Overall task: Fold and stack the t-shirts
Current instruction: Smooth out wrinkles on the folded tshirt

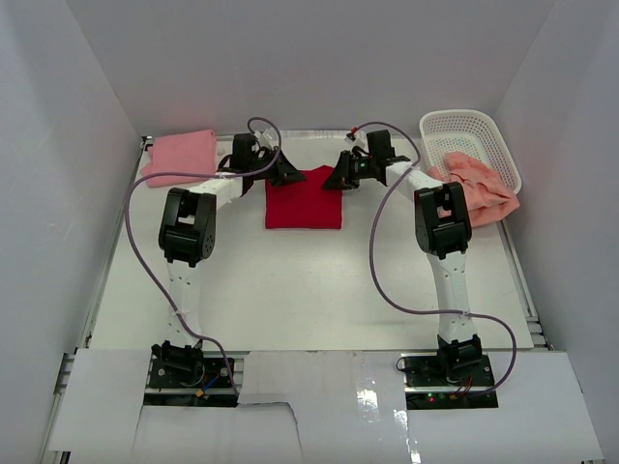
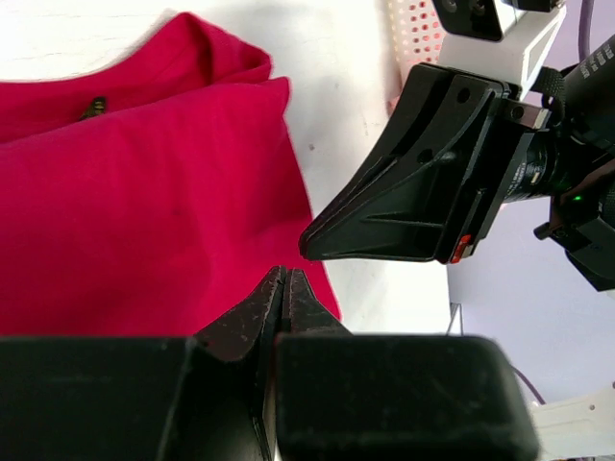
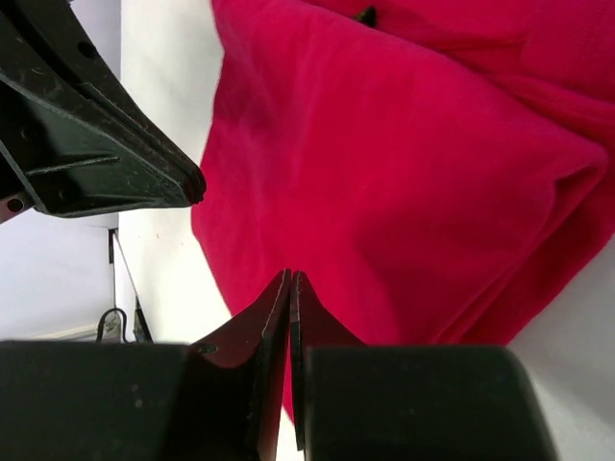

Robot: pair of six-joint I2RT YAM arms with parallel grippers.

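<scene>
The bright red t-shirt (image 1: pixel 304 200) lies folded into a rectangle at the middle back of the table. It fills the left wrist view (image 2: pixel 144 211) and the right wrist view (image 3: pixel 404 163). My left gripper (image 1: pixel 288 175) is shut, with no cloth between the fingers (image 2: pixel 284 276), over the shirt's far left corner. My right gripper (image 1: pixel 339 179) is also shut and empty (image 3: pixel 290 279), over the far right corner. The light pink t-shirt (image 1: pixel 180 155) lies folded at the back left. The salmon-peach t-shirt (image 1: pixel 481 189) hangs crumpled over the basket's near edge.
A white lattice basket (image 1: pixel 464 130) stands at the back right; part of it shows in the left wrist view (image 2: pixel 418 24). White walls close in the table on three sides. Each gripper sees the other close by (image 2: pixel 413 192) (image 3: pixel 96 144).
</scene>
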